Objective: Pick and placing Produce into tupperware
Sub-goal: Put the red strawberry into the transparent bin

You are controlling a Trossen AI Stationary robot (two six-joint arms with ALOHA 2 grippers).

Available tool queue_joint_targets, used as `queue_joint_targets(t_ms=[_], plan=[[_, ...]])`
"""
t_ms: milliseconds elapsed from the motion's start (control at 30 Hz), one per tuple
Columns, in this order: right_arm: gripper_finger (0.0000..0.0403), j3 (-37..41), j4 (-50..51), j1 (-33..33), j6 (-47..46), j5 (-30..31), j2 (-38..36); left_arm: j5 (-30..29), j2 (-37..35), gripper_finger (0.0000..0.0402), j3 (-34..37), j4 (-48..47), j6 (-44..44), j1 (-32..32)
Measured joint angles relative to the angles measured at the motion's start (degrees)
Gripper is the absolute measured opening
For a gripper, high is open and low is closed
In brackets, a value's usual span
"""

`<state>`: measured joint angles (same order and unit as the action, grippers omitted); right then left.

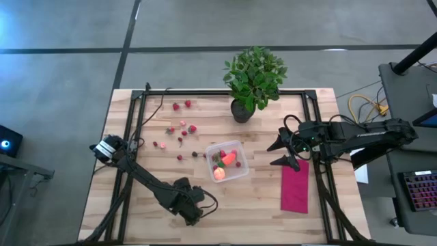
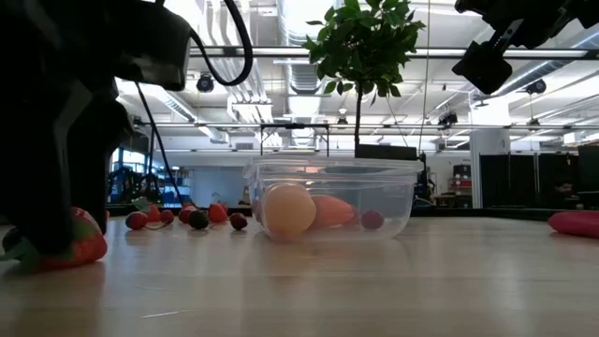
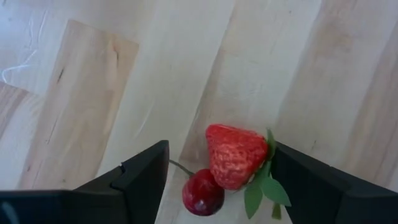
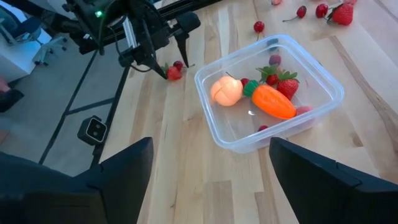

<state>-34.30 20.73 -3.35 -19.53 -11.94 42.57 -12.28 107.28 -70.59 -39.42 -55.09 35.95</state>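
straddling a strawberry (image 3: 235, 155), left tool (image 3: 217, 180) gapes wide, gripping nothing; right tool (image 1: 285, 152) likewise.

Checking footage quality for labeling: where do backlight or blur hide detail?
Low view: bright ceiling lights behind silhouette the left gripper and potted plant; the near tabletop is soft. Left wrist view: strawberry sharp. Right wrist view: tupperware clear, mild glare inside.

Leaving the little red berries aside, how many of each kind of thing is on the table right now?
Peach: 1
Carrot: 1
Clear container: 1
Potted plant: 1
Red cloth: 1
Total: 5
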Motion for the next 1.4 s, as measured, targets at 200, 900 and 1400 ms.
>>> queue_joint_targets(t_ms=[200,900,1400], plan=[[0.0308,0.00,0.00,-0.01,0.00,0.01,-0.01,-0.10,0.00,0.0218,0.00,-0.02,0.00,-0.10],[0.0308,0.00,0.00,0.00,0.00,0.01,-0.01,-0.69,-0.25,0.0113,-6.40,-0.11,9.86,-5.19],[0.0307,0.00,0.00,0.01,0.00,0.00,-0.02,-1.75,0.14,0.0121,-16.59,4.25,36.49,-26.40]])
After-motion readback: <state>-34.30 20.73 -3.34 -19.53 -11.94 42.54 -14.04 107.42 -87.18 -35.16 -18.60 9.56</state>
